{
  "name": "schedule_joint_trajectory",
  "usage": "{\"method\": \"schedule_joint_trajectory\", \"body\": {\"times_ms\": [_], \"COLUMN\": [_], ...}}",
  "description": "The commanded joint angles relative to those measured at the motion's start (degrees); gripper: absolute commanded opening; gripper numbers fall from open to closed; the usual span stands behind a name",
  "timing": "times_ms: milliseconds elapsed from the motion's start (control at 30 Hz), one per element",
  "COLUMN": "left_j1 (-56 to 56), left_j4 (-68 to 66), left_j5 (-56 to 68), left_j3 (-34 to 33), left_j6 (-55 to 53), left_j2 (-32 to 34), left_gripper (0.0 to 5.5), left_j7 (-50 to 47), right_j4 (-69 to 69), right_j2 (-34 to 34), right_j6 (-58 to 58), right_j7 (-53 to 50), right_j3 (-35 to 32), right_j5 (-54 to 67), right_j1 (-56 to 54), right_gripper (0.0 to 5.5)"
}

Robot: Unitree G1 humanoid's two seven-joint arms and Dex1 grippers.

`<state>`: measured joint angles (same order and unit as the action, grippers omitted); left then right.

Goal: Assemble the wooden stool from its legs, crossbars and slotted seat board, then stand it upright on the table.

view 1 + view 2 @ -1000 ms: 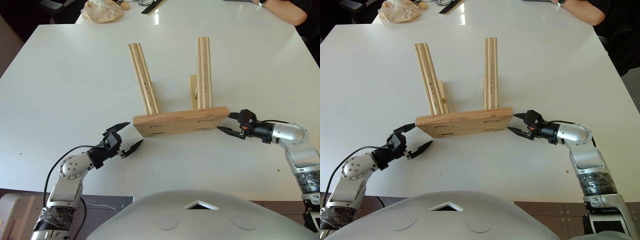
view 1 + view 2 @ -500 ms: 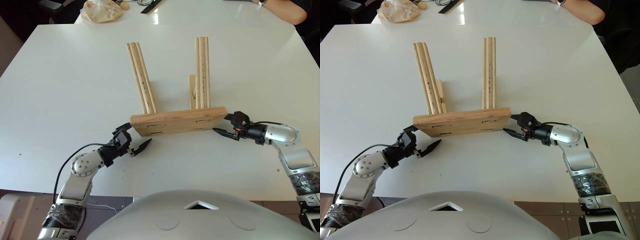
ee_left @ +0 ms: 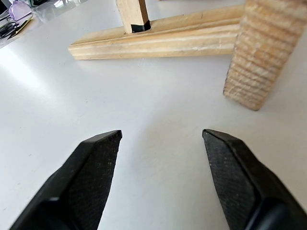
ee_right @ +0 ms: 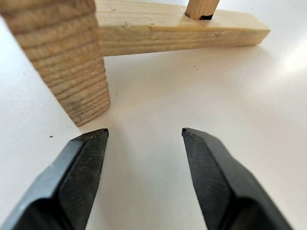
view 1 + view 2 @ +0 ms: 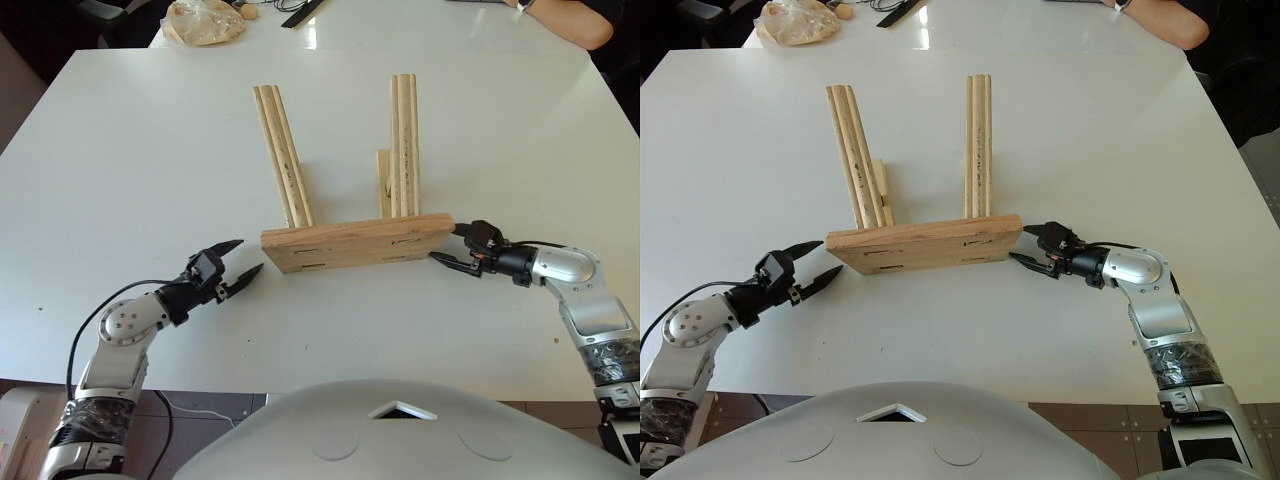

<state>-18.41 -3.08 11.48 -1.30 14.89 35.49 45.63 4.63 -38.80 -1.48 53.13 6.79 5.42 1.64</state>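
The wooden stool lies on its side on the white table [image 5: 130,170]. Its slotted seat board [image 5: 358,243] stands on edge nearest me. Two pairs of legs, left [image 5: 284,155] and right [image 5: 404,143], stretch away from it, and a short crossbar [image 5: 385,182] shows between them. My left gripper [image 5: 250,255] is open, a little left of the board's left end and apart from it; the left wrist view has the board's corner [image 3: 261,52] ahead of its fingers [image 3: 96,158]. My right gripper [image 5: 444,243] is open at the board's right end, whose corner [image 4: 67,62] is just beyond its fingertips [image 4: 93,143].
A crumpled bag [image 5: 205,22] and a dark object [image 5: 300,10] lie at the table's far edge. A person's arm [image 5: 565,22] rests at the far right corner. Bare tabletop lies to either side of the stool, and the near table edge runs below both arms.
My left gripper went in close to the board's left end, then drew back left and away. My right gripper stayed at the board's right end, and the board slid slightly left.
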Motion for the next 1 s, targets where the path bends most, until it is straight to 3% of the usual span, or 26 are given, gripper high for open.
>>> {"method": "schedule_joint_trajectory", "body": {"times_ms": [33, 533, 667, 800, 1000], "left_j1": [-2.3, -1.2, -1.9, -0.9, -1.4], "left_j4": [1.3, 9.2, 15.0, 22.0, 34.3], "left_j5": [-1.8, -0.6, 4.5, 12.0, 24.8], "left_j3": [2.4, 5.2, 3.6, -0.8, -7.9], "left_j6": [-1.6, -5.8, -7.9, -13.3, -22.9], "left_j2": [-0.9, -3.4, -2.8, -1.3, 2.4], "left_gripper": [3.15, 3.15, 3.15, 3.15, 3.15], "left_j7": [-0.1, -1.2, 0.5, 1.3, 1.1], "right_j4": [-0.4, -10.4, -15.1, -25.3, -39.4], "right_j2": [0.3, 1.5, 0.8, -0.5, -3.4], "right_j6": [1.0, 5.8, 7.7, 12.8, 22.6], "right_j7": [-0.5, -0.8, -0.5, -0.3, -0.7], "right_j3": [0.6, 1.7, 0.5, -3.5, -14.6], "right_j5": [-1.0, 1.0, 2.9, 8.6, 21.2], "right_j1": [-0.6, 2.2, 3.3, 6.1, 7.2], "right_gripper": [2.83, 2.83, 2.83, 2.83, 2.83]}}
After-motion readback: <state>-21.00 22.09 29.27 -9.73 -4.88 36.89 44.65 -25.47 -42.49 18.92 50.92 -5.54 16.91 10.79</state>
